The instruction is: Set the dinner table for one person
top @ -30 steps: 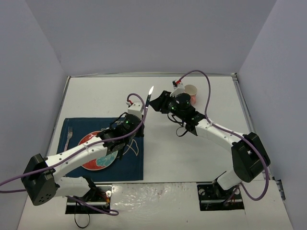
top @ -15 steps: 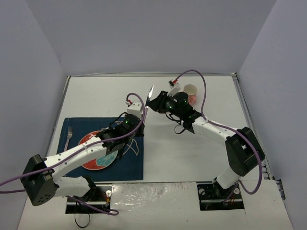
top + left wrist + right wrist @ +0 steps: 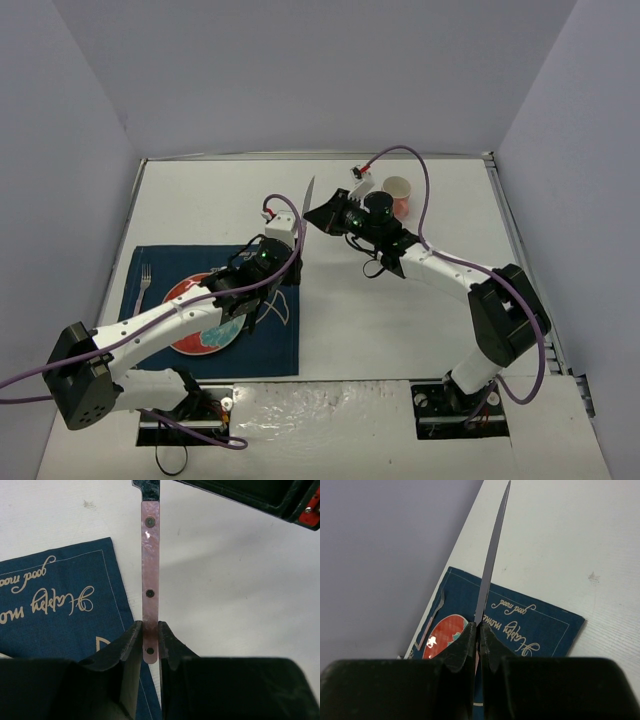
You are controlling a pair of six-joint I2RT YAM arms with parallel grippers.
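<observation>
The right jaws have just shut on the blade of the knife (image 3: 309,196). A second ago they stood partly open and a little to the right of it; since then the right arm has moved in and they have closed. From the right wrist the thin blade is seen edge-on, pinched between the two fingers. The left jaws stay nearly closed on the end of the pink handle, so both arms hold the one knife, which seems lifted off the white bench (image 3: 400,330).

The bench lies under everything. On its left part is the navy placemat (image 3: 165,262) with the plate (image 3: 205,342) and the fork (image 3: 143,285); a cup (image 3: 399,188) stands at the far side.

I judge this a handover. The left jaws should let go next, and then the right arm could lay the knife to the right of the plate.
</observation>
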